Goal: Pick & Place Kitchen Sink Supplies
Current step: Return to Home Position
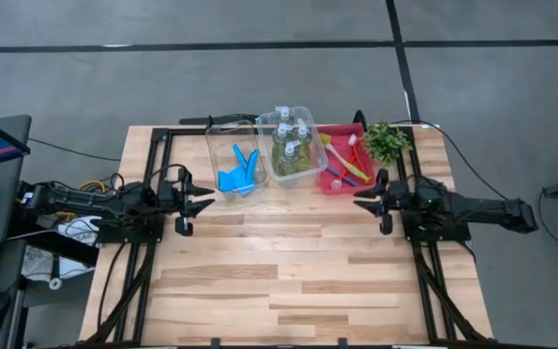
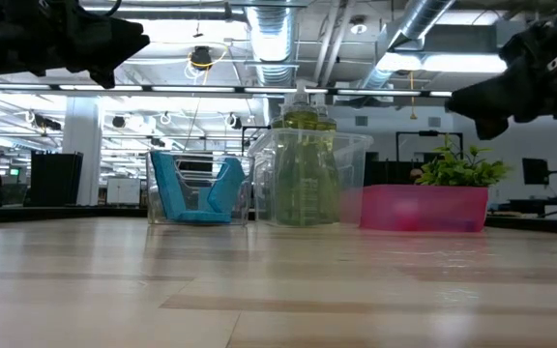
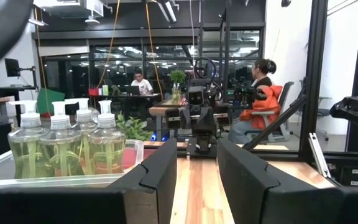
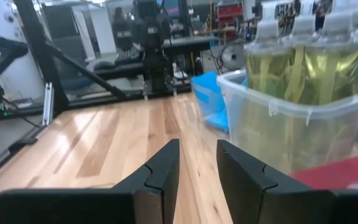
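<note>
Several clear bottles (image 1: 291,141) of yellow-green liquid with white tops stand upright in the middle clear bin (image 1: 310,167). Blue sponges (image 1: 239,171) stand on edge, leaning inside the left clear bin (image 1: 213,145). Red and yellow brushes (image 1: 349,160) lie in the red tray (image 1: 337,186). My left gripper (image 1: 204,202) hovers open at the table's left edge, pointing toward the right, with nothing between its fingers (image 3: 160,168). My right gripper (image 1: 359,202) hovers open at the right edge, pointing left, with nothing between its fingers (image 4: 163,165). The bottles (image 3: 61,146) also show in both wrist views (image 4: 303,56).
A small green plant (image 1: 387,141) stands at the far right, beside the red tray. The three containers line the far edge; bare wooden tabletop (image 1: 289,271) stretches from them to the near edge. Black frame rails (image 1: 148,281) run along both sides. People sit in the room beyond the table (image 3: 263,93).
</note>
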